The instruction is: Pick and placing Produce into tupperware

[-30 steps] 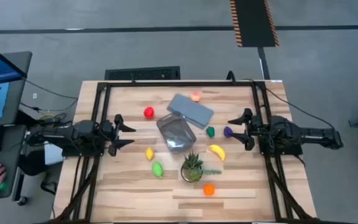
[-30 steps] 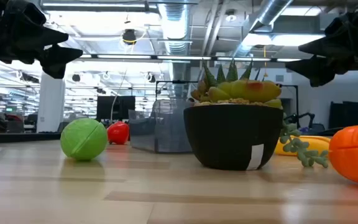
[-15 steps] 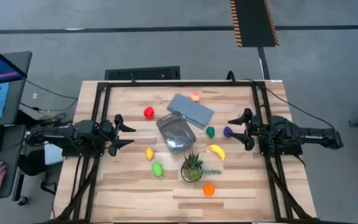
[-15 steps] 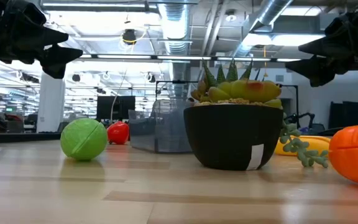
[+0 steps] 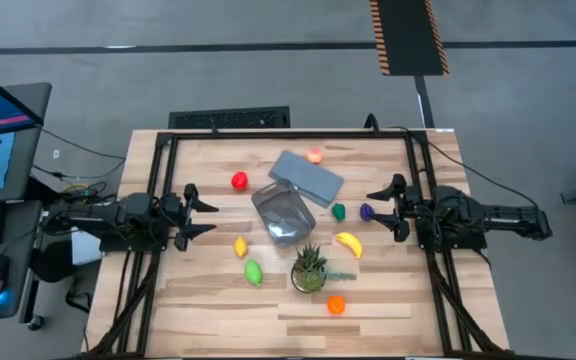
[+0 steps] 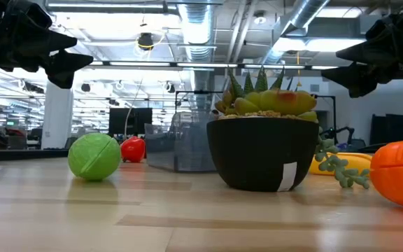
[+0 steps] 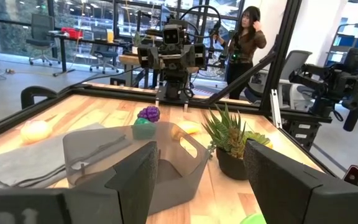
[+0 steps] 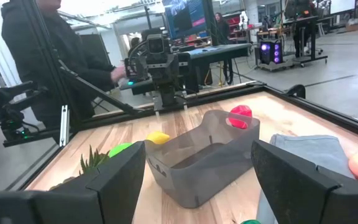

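The tupperware [image 5: 284,212], a clear greyish tub, sits empty near the middle of the table [image 5: 388,300], about midway between the two grippers and well apart from both. Touching its far corner lies the folded grey-blue cloth [image 5: 307,177]. A spiky potted plant [image 5: 309,268] stands just beside the tub on the near side.

The left gripper [image 5: 204,211] hovers at the table's left edge, fingers parted with nothing between them, pointing at the tub. The right gripper [image 5: 376,206] hangs at the right edge, fingers spread wide and empty.

The produce lies scattered around the tub, all of it outside. The yellow banana [image 5: 348,243] is on the right, near the plant. A green fruit [image 5: 254,271] and a yellow lemon [image 5: 240,246] lie on the left-near side, closer to the left gripper. A red fruit [image 5: 239,181] sits to the tub's far left. An orange fruit [image 5: 336,304] rests near the front edge. A peach-coloured piece [image 5: 314,155] touches the cloth's far edge. A small dark green piece [image 5: 339,211] and a purple piece [image 5: 366,212] lie just in front of the right gripper.
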Robot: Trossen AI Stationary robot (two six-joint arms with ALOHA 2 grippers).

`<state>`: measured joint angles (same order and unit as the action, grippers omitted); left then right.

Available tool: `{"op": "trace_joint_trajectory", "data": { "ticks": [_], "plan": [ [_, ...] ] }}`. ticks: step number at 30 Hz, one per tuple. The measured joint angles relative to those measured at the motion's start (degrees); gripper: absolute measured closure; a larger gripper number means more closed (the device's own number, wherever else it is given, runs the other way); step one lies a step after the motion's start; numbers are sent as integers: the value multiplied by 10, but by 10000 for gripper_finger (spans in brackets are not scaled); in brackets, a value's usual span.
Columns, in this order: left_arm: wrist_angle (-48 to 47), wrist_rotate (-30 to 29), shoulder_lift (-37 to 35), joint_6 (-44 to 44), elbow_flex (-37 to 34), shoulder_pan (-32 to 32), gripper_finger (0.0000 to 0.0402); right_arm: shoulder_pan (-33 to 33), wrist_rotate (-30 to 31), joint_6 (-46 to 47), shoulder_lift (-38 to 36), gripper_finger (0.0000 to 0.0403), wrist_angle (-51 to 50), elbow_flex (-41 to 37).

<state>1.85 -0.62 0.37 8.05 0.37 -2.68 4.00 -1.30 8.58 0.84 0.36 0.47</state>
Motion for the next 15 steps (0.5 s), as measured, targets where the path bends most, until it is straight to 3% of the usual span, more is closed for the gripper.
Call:
{"op": "trace_joint_trajectory", "data": {
  "ticks": [15],
  "plan": [
    [0, 0, 0, -1, 0, 0, 175, 0, 0, 0, 0, 86, 0, 0]
  ]
}}
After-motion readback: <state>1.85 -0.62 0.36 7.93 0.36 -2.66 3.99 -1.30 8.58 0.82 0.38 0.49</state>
